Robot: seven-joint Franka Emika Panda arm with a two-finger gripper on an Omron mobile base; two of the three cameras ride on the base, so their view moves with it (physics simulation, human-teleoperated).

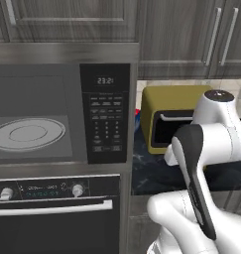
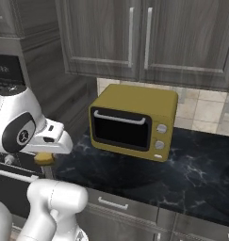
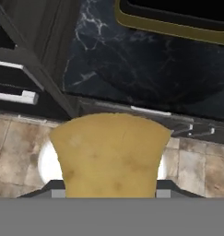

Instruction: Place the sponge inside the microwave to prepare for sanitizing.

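Sponge [image 3: 111, 154] sits clamped in your gripper [image 2: 44, 159], its yellow block swelling up large right before the hand camera and the fingertips showing on either side of it. From the right base camera you see just a sliver of it under the white hand, hanging out past the front edge of the black marbled counter [image 2: 182, 174], above the tiled floor [image 3: 196, 170]. The microwave [image 1: 62, 114] stands with its door open on the left of the left base view: grey cavity, round turntable [image 1: 27, 134], keypad and lit clock at its right side. Below it sits the black oven [image 1: 57, 213] with knobs and a bar handle. To the right, at the counter's back against the wall, stands the olive-yellow toaster oven [image 2: 132, 122]. Grey wooden cabinets [image 2: 144, 37] hang overhead. Your arm's own links lie between the hand and the microwave opening.
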